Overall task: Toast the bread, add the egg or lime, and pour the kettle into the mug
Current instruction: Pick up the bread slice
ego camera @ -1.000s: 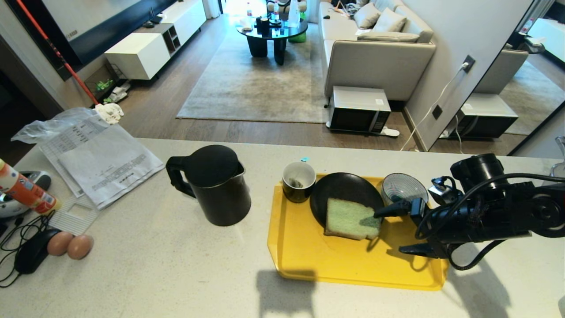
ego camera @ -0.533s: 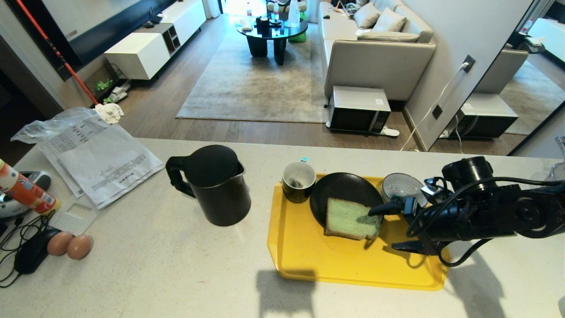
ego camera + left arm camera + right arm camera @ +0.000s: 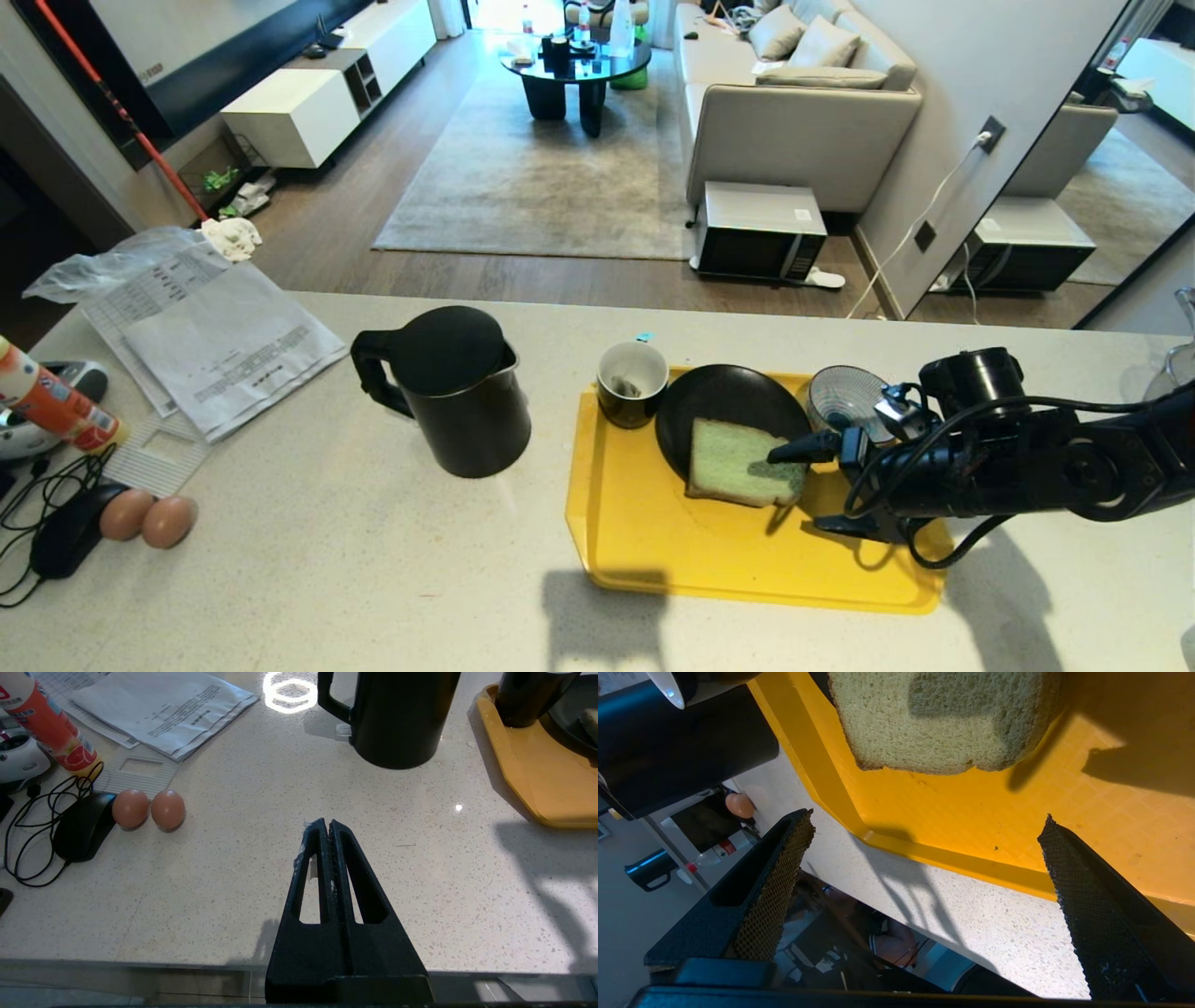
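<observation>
Leftward creeps the right gripper (image 3: 799, 487) across the yellow tray (image 3: 653, 551), nearer the bread (image 3: 738, 460) than a second ago; everything on the desk (image 3: 327, 560) has stayed put. Its jaws gape wide and empty, one tip over the slice's right edge, the other over bare tray beside it. One slice, half on the black plate (image 3: 719, 401). One kettle (image 3: 453, 392), one mug (image 3: 631, 383), two brown eggs (image 3: 149, 518). Left gripper (image 3: 329, 830) hangs parked, jaws pressed together.

Beyond the pale speckled counter (image 3: 373, 579), a wood floor (image 3: 317, 233) carries a grey rug (image 3: 541, 177), beige sofa (image 3: 794, 112) upper right, dark round coffee table (image 3: 574, 70), and perhaps a TV cabinet (image 3: 317, 98) upper left.
</observation>
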